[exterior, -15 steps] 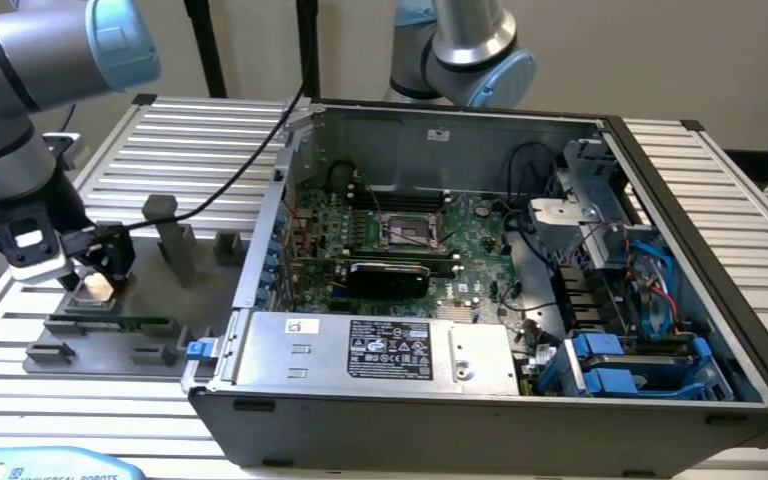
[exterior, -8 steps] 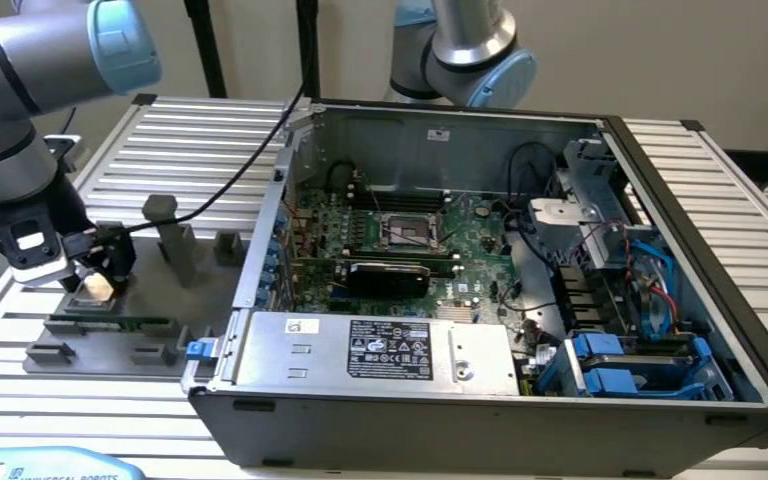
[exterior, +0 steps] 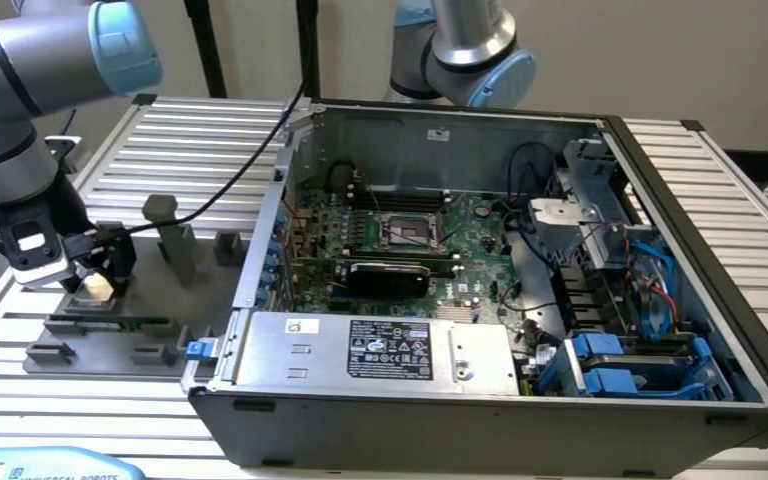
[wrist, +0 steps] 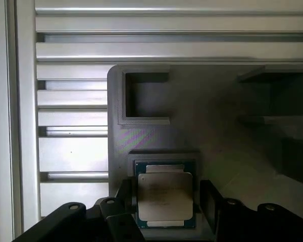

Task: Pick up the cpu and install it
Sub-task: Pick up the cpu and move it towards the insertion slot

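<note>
Slatted metal forms the worktop (wrist: 70, 154), on which a grey tray (wrist: 227, 136) is set. The cpu (wrist: 164, 194) is seated flat in a tray recess, flanked by the wide-spread pincer (wrist: 166, 202). It is judged light, stiff and fragile, best taken by opposite edges.

Plain beige wall (exterior: 704, 50) at the back, black poles (exterior: 205, 40) in front of it. Slatted aluminium table (exterior: 184, 130) across the foreground. Light soft, even.
</note>
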`<state>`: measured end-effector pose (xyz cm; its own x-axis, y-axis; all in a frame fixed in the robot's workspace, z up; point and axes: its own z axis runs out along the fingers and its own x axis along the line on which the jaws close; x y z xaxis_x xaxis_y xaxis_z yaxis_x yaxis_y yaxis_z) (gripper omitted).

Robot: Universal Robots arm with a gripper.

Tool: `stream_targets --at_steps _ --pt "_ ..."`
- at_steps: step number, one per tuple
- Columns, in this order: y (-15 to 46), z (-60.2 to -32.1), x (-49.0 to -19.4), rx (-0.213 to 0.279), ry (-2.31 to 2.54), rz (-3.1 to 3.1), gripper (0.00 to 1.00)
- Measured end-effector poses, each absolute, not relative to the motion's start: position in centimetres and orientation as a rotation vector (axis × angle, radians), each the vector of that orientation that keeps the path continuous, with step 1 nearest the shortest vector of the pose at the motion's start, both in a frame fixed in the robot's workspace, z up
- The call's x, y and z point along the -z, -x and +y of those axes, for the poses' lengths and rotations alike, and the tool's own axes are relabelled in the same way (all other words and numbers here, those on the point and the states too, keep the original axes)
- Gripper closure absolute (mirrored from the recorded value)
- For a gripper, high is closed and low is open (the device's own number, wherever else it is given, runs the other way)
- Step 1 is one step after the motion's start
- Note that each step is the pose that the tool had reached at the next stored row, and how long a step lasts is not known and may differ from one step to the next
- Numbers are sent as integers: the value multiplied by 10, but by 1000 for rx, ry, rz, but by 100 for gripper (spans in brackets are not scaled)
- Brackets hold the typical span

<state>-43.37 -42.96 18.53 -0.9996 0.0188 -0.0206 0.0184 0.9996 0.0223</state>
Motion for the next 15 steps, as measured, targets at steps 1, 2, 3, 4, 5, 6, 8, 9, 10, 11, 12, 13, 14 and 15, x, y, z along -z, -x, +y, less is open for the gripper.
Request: stream_targets --at_steps 1,2,3,4,5,6,8,9,10,11,12,13,14,15 --pt "434 -430 -186 -35 -29 3121 35" --pt "434 -430 -186 -35 -29 3121 35" --pt "434 -430 -186 -35 -29 3121 35" --pt "434 -430 -186 -35 -29 3121 35" --pt "434 -430 -186 -34 -29 3122 35" --pt "434 -430 -187 -35 -29 3122 35" --pt "434 -430 -187 -35 -29 3122 35" --pt "434 -430 -187 -35 -29 3122 35" --pt "434 -430 -187 -35 -29 3122 35" --pt "434 -430 -187 -35 -29 3122 35" --pt "434 -430 -187 -35 -29 3122 35" --pt "434 -430 -187 -35 -29 3122 35" --pt "434 -430 -187 -35 -29 3122 35" --pt "434 -430 -187 -35 -29 3122 35"
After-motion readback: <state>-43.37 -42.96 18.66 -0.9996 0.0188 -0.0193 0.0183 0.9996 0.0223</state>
